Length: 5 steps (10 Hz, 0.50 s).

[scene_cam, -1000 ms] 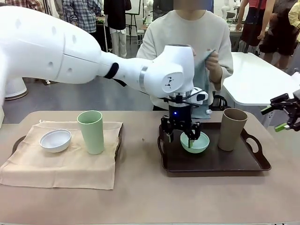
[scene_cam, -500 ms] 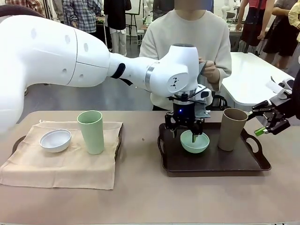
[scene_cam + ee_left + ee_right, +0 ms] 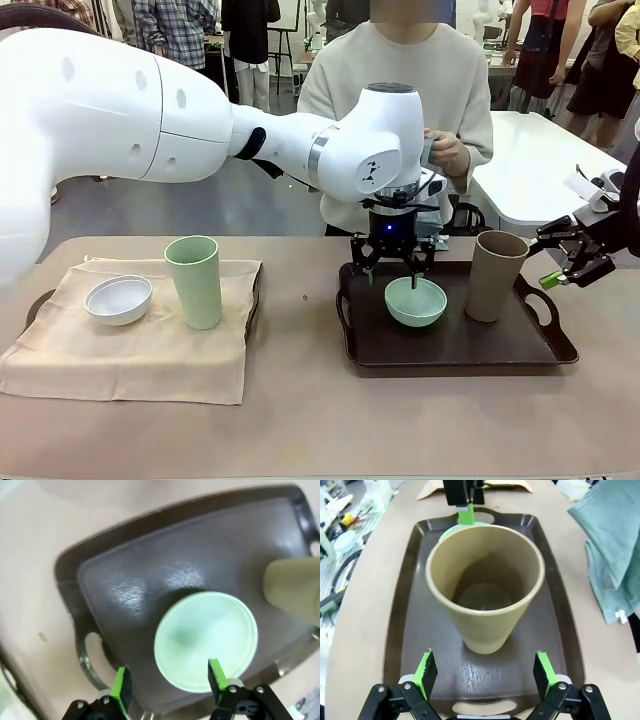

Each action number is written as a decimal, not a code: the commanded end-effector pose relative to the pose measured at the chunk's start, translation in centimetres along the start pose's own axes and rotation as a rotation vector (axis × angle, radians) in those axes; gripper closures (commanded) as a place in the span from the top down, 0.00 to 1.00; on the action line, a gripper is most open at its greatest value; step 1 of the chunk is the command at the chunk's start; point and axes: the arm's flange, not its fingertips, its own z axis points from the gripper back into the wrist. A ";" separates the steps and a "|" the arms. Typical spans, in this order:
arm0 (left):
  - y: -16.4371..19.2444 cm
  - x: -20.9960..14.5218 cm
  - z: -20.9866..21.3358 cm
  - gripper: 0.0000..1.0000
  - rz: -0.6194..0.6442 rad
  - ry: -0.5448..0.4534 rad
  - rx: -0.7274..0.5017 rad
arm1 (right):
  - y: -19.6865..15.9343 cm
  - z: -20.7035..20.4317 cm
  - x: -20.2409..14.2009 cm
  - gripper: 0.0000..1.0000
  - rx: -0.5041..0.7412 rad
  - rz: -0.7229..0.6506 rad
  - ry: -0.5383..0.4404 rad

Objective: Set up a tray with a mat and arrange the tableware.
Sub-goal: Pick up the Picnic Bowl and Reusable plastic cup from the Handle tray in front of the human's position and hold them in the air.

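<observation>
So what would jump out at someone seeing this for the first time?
The huge white left arm reaches across the table from the left, its black left gripper open just above a small mint green plastic bowl on a dark brown handled tray. Beside that bowl stands a tall taupe-brown plastic cup, with the right gripper open to its right.

Taupe cup (image 3: 291, 584) cut off by picture edge only in left wrist view.
</observation>
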 end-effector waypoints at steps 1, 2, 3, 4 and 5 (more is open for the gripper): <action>-0.3 -0.4 -0.3 0.80 0.091 -0.062 0.080 | -0.6 -1.7 0.1 1.00 -0.029 -0.049 -0.008; -0.2 -0.5 0.0 0.80 0.097 -0.044 0.068 | -0.7 -1.8 0.0 1.00 -0.038 -0.091 0.026; 0.1 0.1 -0.2 0.80 0.042 -0.022 0.028 | -0.3 -0.4 0.0 1.00 -0.009 -0.018 -0.006; 0.1 0.1 -0.2 0.80 0.042 -0.022 0.028 | -0.3 -0.4 0.0 1.00 -0.009 -0.018 -0.006; 0.1 0.1 -0.2 0.80 0.042 -0.022 0.028 | -0.3 -0.4 0.0 1.00 -0.009 -0.018 -0.006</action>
